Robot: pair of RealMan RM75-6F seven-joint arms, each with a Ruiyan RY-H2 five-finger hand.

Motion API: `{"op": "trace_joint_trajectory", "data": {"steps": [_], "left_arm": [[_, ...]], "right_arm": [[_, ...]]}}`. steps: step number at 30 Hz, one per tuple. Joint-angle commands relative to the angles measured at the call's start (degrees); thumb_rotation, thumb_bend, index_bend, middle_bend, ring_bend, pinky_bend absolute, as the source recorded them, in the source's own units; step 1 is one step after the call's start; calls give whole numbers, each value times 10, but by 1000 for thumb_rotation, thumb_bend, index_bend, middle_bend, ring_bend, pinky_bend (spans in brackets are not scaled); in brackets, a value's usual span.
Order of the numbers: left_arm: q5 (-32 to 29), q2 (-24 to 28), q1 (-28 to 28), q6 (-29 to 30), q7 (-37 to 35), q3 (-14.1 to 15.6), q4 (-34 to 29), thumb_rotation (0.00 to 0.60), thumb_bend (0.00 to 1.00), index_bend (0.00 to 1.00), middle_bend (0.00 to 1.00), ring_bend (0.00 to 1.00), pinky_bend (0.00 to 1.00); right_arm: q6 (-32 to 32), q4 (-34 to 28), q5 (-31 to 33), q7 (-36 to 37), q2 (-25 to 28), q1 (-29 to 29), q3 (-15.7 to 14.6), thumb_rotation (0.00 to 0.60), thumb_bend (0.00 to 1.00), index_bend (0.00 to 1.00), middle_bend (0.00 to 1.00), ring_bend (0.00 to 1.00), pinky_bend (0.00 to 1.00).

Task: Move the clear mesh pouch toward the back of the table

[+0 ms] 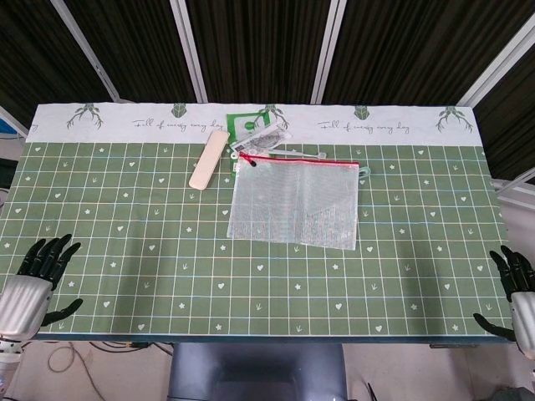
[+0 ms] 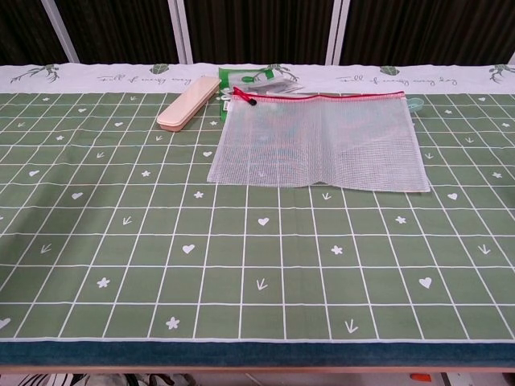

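At the near edge of the table, the left hand (image 1: 32,282) hangs at the left corner with its dark fingers spread and nothing in them, and the right hand (image 1: 517,294) sits at the right corner, likewise spread and holding nothing; neither shows in the chest view. Well apart from both, past the middle of the green grid-patterned tablecloth (image 1: 150,251), lies the clear mesh pouch with a red zipper (image 1: 295,200), flat and slightly askew. Just behind its back left corner rest a green and white packet (image 1: 253,128) and a small printed wrapper (image 1: 261,138), and beside them a beige oblong case (image 1: 209,158) lies at a slant. The cloth's white printed border (image 1: 125,121) runs along the far edge, before dark slatted panels (image 1: 259,46).
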Motion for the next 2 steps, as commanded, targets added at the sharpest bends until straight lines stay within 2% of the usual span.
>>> {"op": "trace_joint_trajectory", "data": {"steps": [1, 2], "left_arm": [[-3, -1, 7, -3, -9, -9, 0, 600, 126, 9, 0, 0, 0], [-4, -1, 8, -6, -12, -11, -1, 600, 126, 9, 0, 0, 0]], "right_arm": [[10, 1, 12, 7, -6, -6, 12, 600, 161, 0, 0, 0, 203], [10, 0, 13, 9, -7, -7, 14, 600, 161, 0, 0, 0, 203]]}}
